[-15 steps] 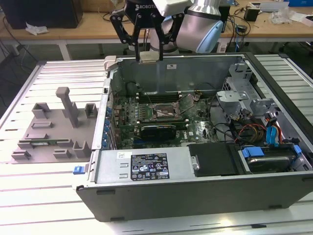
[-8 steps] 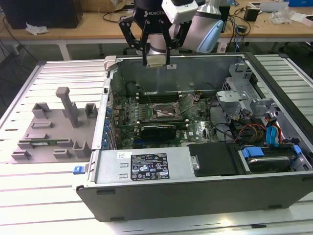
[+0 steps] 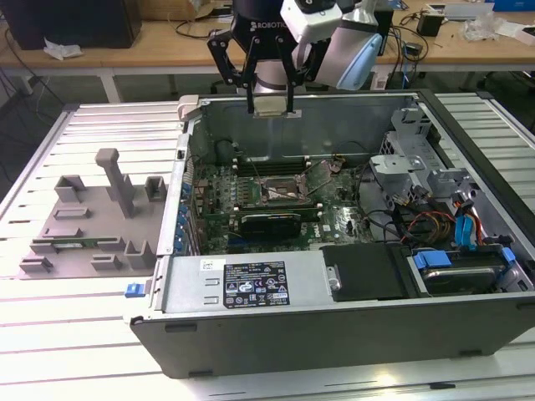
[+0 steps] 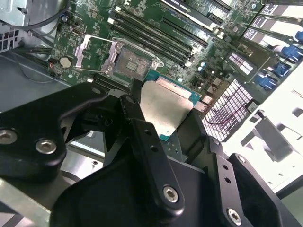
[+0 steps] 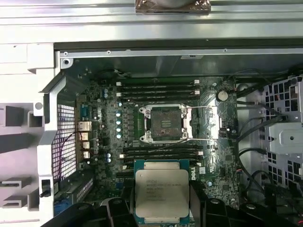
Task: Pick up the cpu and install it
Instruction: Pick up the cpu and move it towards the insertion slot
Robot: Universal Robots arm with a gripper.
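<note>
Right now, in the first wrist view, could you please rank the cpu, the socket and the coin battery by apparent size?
1. cpu, though it sits nearer the camera, so its lead is unsure.
2. socket.
3. coin battery.

case: sat on the table
board: lay flat in the case
socket: sat in the middle of the board
cpu: was held in the gripper, up over the board
parts holder: lay on the table, at the exterior view's left of the case
power box: sat along the case's near side
</note>
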